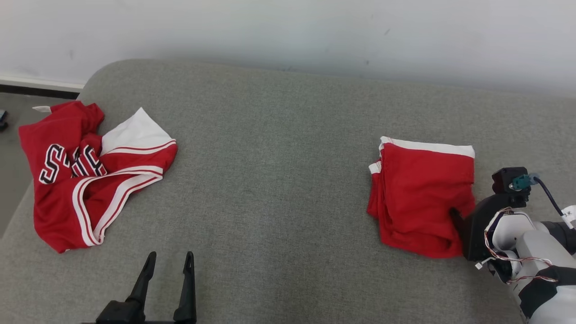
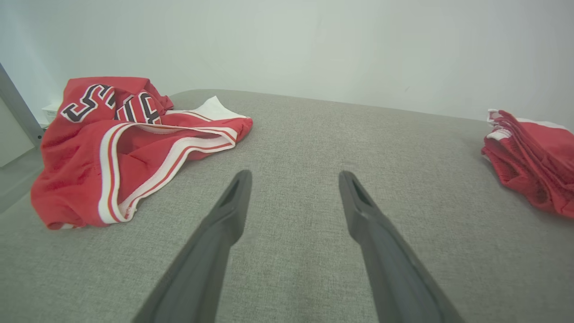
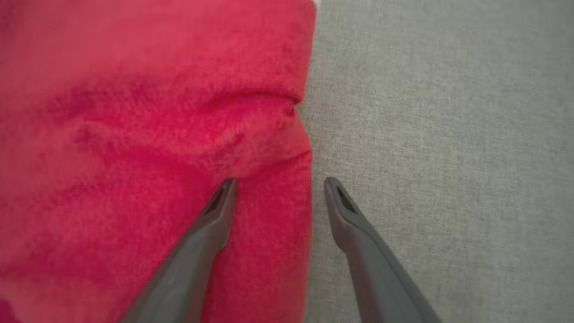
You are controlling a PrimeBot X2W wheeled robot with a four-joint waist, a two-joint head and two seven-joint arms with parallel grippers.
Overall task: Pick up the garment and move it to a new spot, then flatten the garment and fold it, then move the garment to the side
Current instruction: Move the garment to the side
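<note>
Two red garments on the grey fabric surface (image 1: 279, 180), well apart.

Far left: crumpled jersey (image 1: 94, 175). It's red with white-and-red striped trim, and a white panel sticks out toward the middle. The black-and-white lettering is partly folded under, so I can't read it. The jersey sits at the rounded left corner.

Next, low in the head view: my left jaws, released and spread wide, with grey fabric showing between them. Left fingers (image 2: 224, 224) point across bare fabric. The jersey is near on their left, not touching.

Right side: folded garment (image 1: 423, 193). It's a red, roughly rectangular stack with a white band along its far edge and layered edges showing on its left side. It lies flat near the right end of the surface.

My right jaws are at its near-right corner, released, not clenched on anything. In the wrist view one finger (image 3: 197, 251) lies over the red cloth with its tip at a pucker. The other finger (image 3: 372, 260) is over grey fabric just beside the garment's edge, and the edge runs between the two. I can't tell whether the tips press down or just hover.

Right forearm (image 1: 535, 243) is pale, with loose wires and a teal connector, and comes in from the lower right. Pale wall (image 1: 288, 31) behind everything.
</note>
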